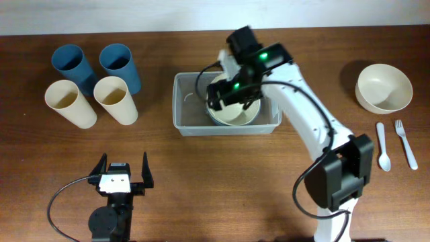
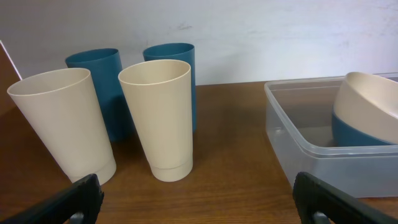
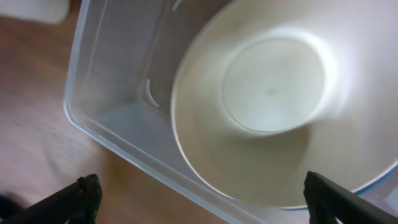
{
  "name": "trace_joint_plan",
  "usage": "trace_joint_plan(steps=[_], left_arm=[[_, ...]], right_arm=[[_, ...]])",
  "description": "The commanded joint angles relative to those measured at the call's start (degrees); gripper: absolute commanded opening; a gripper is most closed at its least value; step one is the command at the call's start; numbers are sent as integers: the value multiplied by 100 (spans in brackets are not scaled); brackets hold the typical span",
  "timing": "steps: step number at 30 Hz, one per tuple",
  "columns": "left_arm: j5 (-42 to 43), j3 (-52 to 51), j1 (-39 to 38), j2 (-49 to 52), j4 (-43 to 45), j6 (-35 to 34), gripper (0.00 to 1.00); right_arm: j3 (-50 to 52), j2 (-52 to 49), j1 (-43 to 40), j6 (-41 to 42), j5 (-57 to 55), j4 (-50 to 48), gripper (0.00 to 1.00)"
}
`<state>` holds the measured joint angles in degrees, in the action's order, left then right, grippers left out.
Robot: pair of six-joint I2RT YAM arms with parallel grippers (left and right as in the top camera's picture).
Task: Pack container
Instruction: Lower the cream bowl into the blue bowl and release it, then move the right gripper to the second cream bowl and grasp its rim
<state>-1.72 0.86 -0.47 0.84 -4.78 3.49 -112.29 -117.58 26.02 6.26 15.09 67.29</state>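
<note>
One container point(image 1: 189, 113) sits mid-table, holding a cream bowl point(image 1: 236, 114) that the right gripper point(image 1: 232, 93) partly hides overhead. The left wrist view best shows the bowl's tilt and the blue bowl under it; the right wrist view blurs it. The right fingers point(image 3: 84, 198) stand wide apart above it, holding nothing. The left gripper point(image 1: 124, 163) rests well apart, also spread wide.

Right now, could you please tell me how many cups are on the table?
4, clustered left of the container: two blue cups at the back, two cream cups in front. None seems hidden.
</note>
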Motion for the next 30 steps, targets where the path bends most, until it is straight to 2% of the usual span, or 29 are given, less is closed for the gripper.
trace_joint_plan(steps=[1, 12, 15, 19, 20, 21, 23, 30], left_arm=[[63, -33, -13, -39, 0, 70, 100], [63, -33, -13, -39, 0, 70, 100], [63, -33, -13, -39, 0, 70, 100], [63, -33, -13, -39, 0, 70, 99], [63, -33, -13, -39, 0, 70, 100], [63, -33, -13, -39, 0, 70, 99], [63, -33, -13, -39, 0, 70, 100], [63, -33, -13, -39, 0, 70, 100]], right_arm=[[-85, -116, 291, -417, -667, -44, 100], [-74, -560, 509, -457, -835, 50, 99], [-76, -566, 509, -455, -901, -9, 96], [-76, -608, 509, -457, -1069, -22, 82], [-76, -629, 509, -457, -1073, -22, 75], [-76, -651, 509, -457, -1088, -22, 63], [-76, -704, 509, -457, -1110, -39, 50], [-76, -778, 509, -457, -1106, -52, 52]])
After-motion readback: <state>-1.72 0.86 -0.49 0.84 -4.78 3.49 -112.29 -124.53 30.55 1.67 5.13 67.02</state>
